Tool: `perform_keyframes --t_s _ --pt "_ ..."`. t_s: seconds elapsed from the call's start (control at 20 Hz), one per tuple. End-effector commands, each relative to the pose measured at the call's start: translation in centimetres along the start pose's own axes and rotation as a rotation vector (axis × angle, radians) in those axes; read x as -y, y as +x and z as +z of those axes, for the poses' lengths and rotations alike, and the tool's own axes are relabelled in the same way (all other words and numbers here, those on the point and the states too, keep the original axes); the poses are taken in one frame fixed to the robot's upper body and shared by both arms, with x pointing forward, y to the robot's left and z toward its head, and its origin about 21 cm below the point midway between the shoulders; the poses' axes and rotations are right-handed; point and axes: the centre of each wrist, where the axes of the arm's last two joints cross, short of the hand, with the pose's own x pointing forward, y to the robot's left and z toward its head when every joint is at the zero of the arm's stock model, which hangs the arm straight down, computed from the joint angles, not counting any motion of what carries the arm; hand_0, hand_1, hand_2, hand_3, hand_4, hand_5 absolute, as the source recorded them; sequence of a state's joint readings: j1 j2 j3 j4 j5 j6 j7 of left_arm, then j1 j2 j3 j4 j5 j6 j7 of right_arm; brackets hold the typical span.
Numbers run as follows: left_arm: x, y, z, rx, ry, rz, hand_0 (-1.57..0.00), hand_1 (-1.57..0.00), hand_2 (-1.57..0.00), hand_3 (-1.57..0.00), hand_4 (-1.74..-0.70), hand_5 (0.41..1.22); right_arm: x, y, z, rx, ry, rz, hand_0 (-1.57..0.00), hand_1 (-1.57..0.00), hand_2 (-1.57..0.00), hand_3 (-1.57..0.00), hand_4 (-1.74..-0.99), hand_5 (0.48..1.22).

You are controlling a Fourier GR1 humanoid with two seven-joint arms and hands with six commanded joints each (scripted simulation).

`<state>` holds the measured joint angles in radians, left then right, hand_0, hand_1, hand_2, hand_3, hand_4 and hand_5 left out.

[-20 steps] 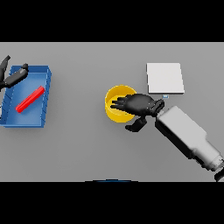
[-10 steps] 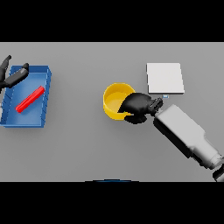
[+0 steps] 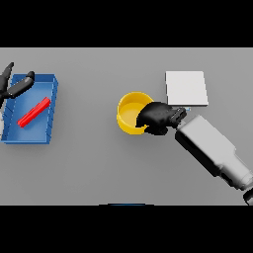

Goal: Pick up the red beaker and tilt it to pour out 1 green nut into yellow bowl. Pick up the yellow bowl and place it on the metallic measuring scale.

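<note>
The yellow bowl (image 3: 130, 114) stands near the middle of the grey table. My right hand (image 3: 157, 117) has its fingers curled over the bowl's right rim and grips it. Just to the upper right lies the metallic measuring scale (image 3: 186, 88), a flat pale square plate. A red beaker (image 3: 33, 111) lies on its side in the blue tray (image 3: 49, 115) at the far left. My left hand (image 3: 16, 87) hovers at the tray's upper left corner with its fingers spread. No green nut is visible.
The blue tray takes up the table's left edge. My right forearm (image 3: 212, 148) slants across the table's lower right.
My right hand has curled its fingers onto the bowl's right rim, where they earlier lay spread over it. The left hand has stayed put.
</note>
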<state>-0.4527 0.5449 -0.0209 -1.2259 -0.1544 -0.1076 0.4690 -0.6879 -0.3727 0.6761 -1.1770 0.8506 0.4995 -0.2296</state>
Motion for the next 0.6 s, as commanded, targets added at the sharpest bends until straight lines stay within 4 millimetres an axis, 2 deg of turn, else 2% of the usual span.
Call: perform_keyframes --t_s 0.0,0.25,0.35,0.55 --pt "-0.2 -0.2 0.0 0.013 0.002 -0.002 0.0 0.0 0.0 0.0 -0.78 0.704 0.3 -0.1 0.4 -0.003 -0.003 -0.004 -1.52 -1.52 -1.41 -1.18 -1.724 1.209" --pt "-0.4 -0.1 0.3 0.023 -0.003 -0.002 0.0 0.0 0.0 0.0 -0.78 0.702 2.7 -0.2 2.7 -0.047 -0.02 0.0 -1.55 -1.55 -1.49 -1.15 -1.735 1.217" --pt "-0.3 0.3 0.2 0.023 -0.008 0.009 0.0 0.0 0.0 0.0 -0.78 0.702 3.4 -0.3 3.7 -0.084 -0.036 0.009 -1.56 -1.56 -1.43 -1.22 -1.737 1.219" --pt "-0.5 0.1 0.1 0.02 -0.002 0.021 0.0 0.0 0.0 0.0 -0.8 0.704 3.9 0.9 3.4 -0.107 -0.059 0.008 -1.57 -1.57 -1.51 -1.18 -1.739 1.219"
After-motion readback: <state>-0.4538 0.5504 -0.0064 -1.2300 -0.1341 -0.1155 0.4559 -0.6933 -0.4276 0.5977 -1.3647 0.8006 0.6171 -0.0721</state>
